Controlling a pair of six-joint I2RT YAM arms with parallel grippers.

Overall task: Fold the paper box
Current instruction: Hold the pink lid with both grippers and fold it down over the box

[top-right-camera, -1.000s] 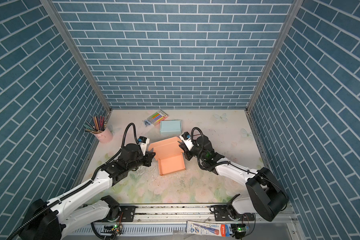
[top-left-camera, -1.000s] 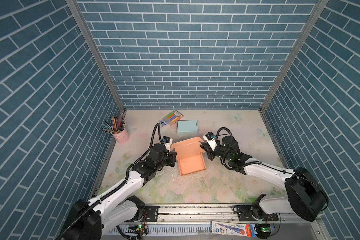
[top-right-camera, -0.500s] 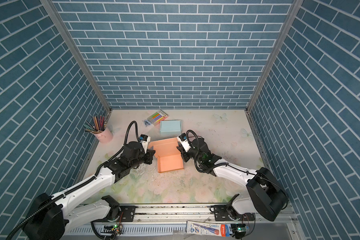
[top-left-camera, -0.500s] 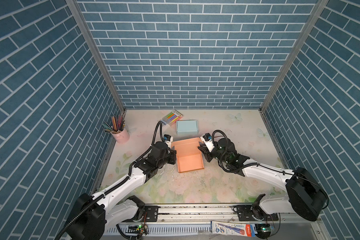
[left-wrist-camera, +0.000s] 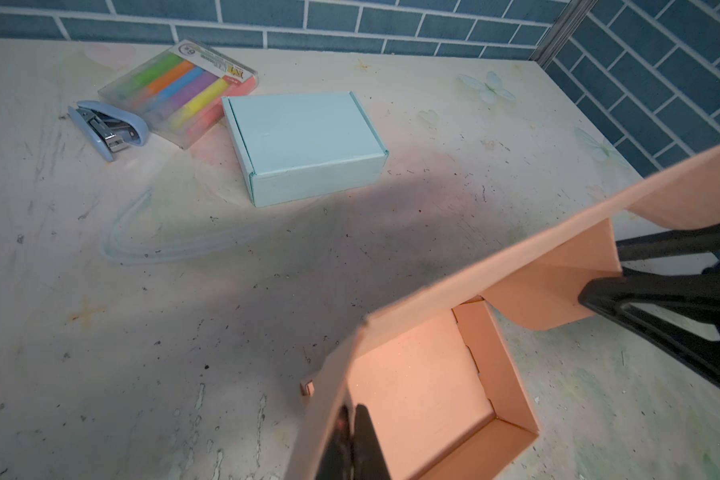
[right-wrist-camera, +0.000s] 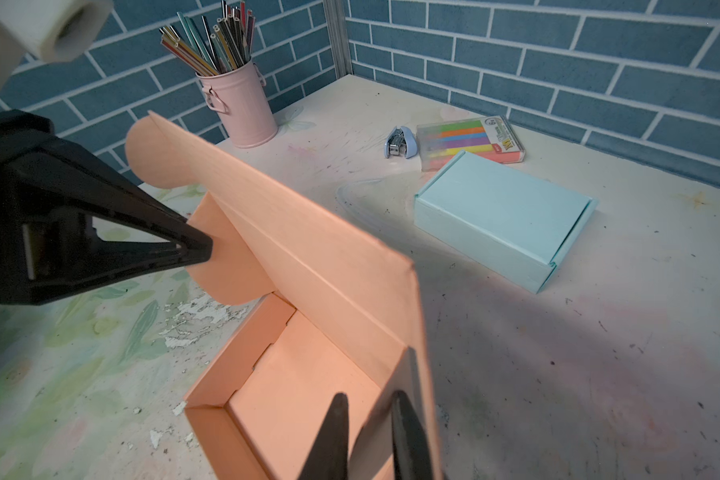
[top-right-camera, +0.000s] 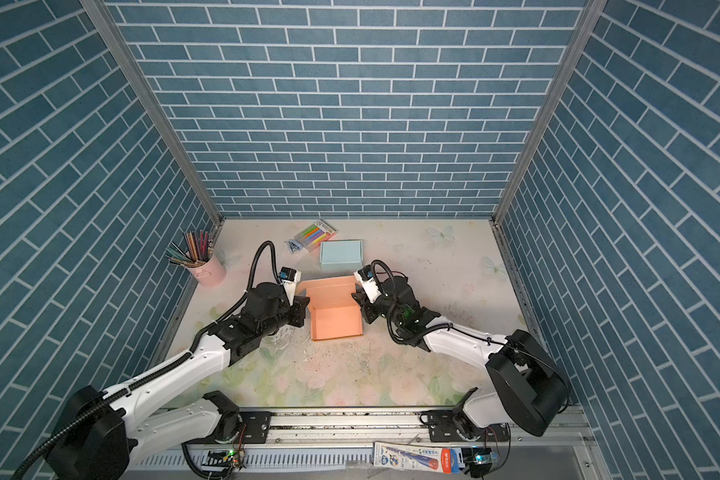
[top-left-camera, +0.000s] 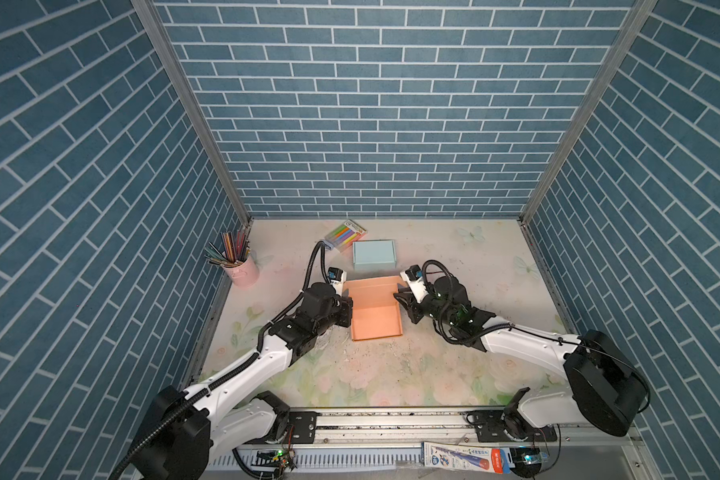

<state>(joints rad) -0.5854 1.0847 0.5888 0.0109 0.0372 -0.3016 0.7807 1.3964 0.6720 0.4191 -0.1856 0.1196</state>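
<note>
The orange paper box [top-left-camera: 375,320] [top-right-camera: 336,322] sits mid-table, its tray walls standing and its lid lifted at the far side. My left gripper [top-left-camera: 347,308] [top-right-camera: 304,311] [left-wrist-camera: 352,409] is shut on the lid's left side flap; the right wrist view shows its tips [right-wrist-camera: 206,249] pinched on that rounded flap. My right gripper [top-left-camera: 399,300] [top-right-camera: 357,302] [right-wrist-camera: 368,401] is at the lid's right side flap. Its jaws stand slightly apart, one finger on each side of the flap [left-wrist-camera: 557,286], with a gap showing.
A closed light blue box [top-left-camera: 374,254] lies just behind the orange one. Farther back are a clear case of highlighters [top-left-camera: 345,235] and a small stapler [left-wrist-camera: 109,129]. A pink cup of pencils [top-left-camera: 244,270] stands at the left wall. Brick walls enclose three sides.
The box has turned squarer and shifted slightly left and back, its lid still held raised. My right gripper's jaws have parted from shut to slightly open.
</note>
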